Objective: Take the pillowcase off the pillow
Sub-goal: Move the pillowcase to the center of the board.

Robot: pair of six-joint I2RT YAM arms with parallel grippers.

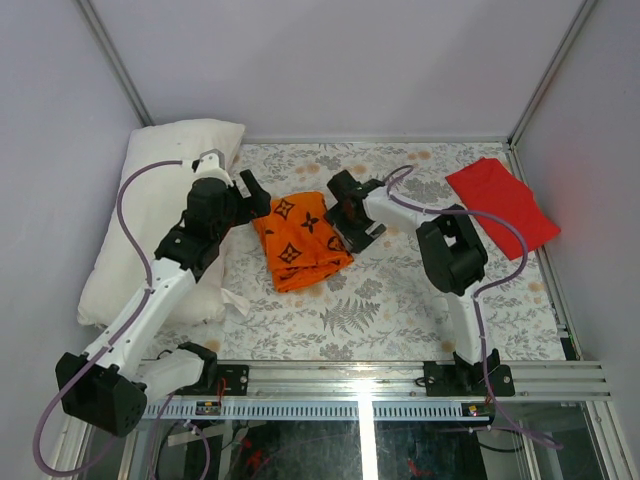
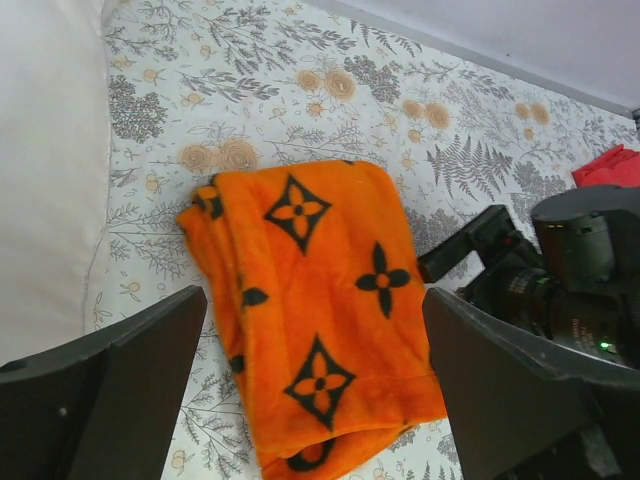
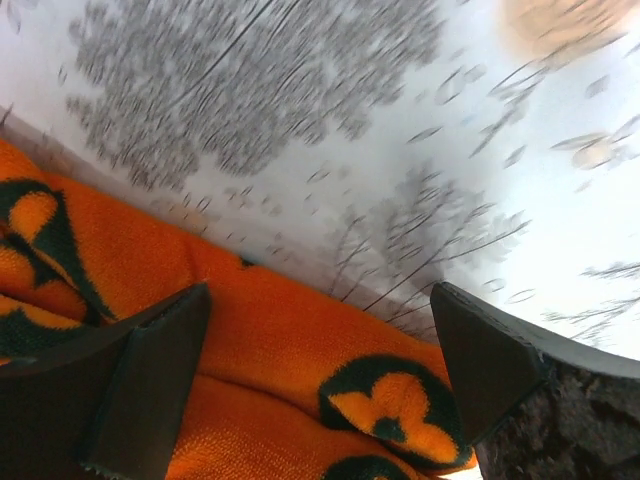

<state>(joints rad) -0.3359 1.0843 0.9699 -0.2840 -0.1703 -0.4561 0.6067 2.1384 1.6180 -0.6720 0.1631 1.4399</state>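
pillowcase (image 1: 300,240) off pillow (image 1: 170,215), both grippers released
pillowcase lay folded mid-table on floral table cover (image 1: 400,300), apart from pillow at far left. L gripper (image 1: 258,197) sat just left of it, fingers spread, nothing held. R gripper (image 1: 338,212) at its right edge, fingers spread wide, empty. red cloth (image 1: 503,203) far right.

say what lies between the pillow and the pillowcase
Just a bare strip of floral table covering, clearest in the left wrist view; from above, the left gripper hangs over it.
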